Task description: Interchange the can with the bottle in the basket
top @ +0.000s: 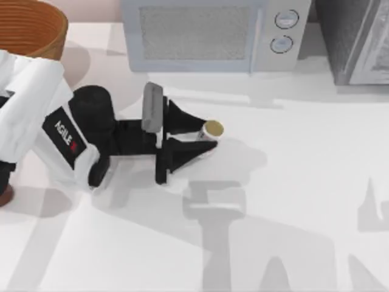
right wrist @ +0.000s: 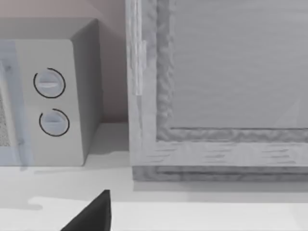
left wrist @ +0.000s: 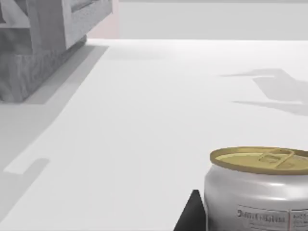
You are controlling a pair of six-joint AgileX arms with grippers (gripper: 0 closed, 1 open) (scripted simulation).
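The can (top: 213, 128), silver-white with a dull gold top, stands upright near the middle of the table. My left gripper (top: 208, 135) reaches in from the left and is shut on it, one black finger on each side. The left wrist view has the can (left wrist: 260, 192) close up, with one fingertip (left wrist: 191, 216) against its side. The orange-brown wicker basket (top: 58, 30) sits at the back left corner. A small reddish-brown piece of the bottle (top: 5, 196) peeks out at the left edge, outside the basket and mostly hidden under my left arm. One black finger (right wrist: 94, 214) of my parked right gripper shows off to the side.
A grey microwave (top: 213, 33) stands along the back edge, also in the right wrist view (right wrist: 48, 96). A grey cabinet (top: 358, 42) fills the back right corner. Bare white tabletop (top: 292, 182) stretches right of and in front of the can.
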